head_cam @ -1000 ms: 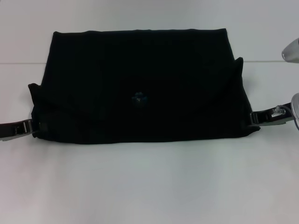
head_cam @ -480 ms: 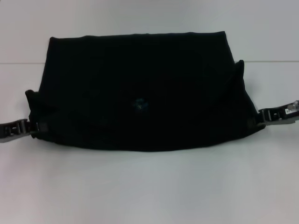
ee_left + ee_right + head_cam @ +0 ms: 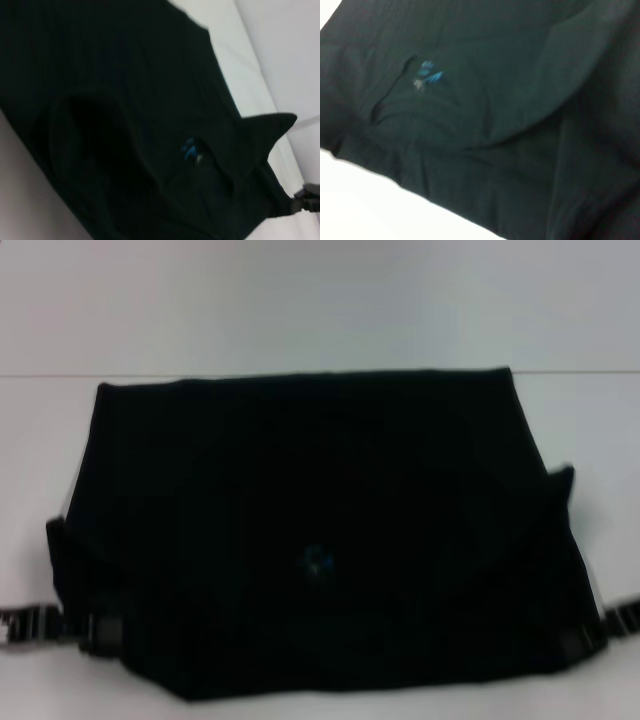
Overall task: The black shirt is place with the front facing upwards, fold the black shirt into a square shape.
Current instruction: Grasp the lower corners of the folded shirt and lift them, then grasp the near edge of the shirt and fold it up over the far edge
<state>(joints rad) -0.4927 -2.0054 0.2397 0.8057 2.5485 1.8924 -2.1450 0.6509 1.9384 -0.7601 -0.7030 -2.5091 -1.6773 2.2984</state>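
Note:
The black shirt (image 3: 310, 530) lies folded into a wide band on the white table, its small blue neck label (image 3: 318, 561) showing near the middle. My left gripper (image 3: 98, 632) is shut on the shirt's near left corner. My right gripper (image 3: 580, 642) is shut on its near right corner. A sleeve tip (image 3: 562, 478) sticks up on the right side. The left wrist view shows the black shirt (image 3: 125, 100), its label (image 3: 190, 149) and the right gripper (image 3: 306, 200) far off. The right wrist view is filled by the shirt (image 3: 510, 125) with the label (image 3: 426, 74).
The white table (image 3: 300, 300) stretches beyond the shirt, with a thin seam line (image 3: 50, 376) running across it. A narrow strip of table shows along the near edge below the shirt.
Both grippers have moved toward me, dragging the shirt's near edge and the whole garment closer. The shirt now sits lower in the head view.

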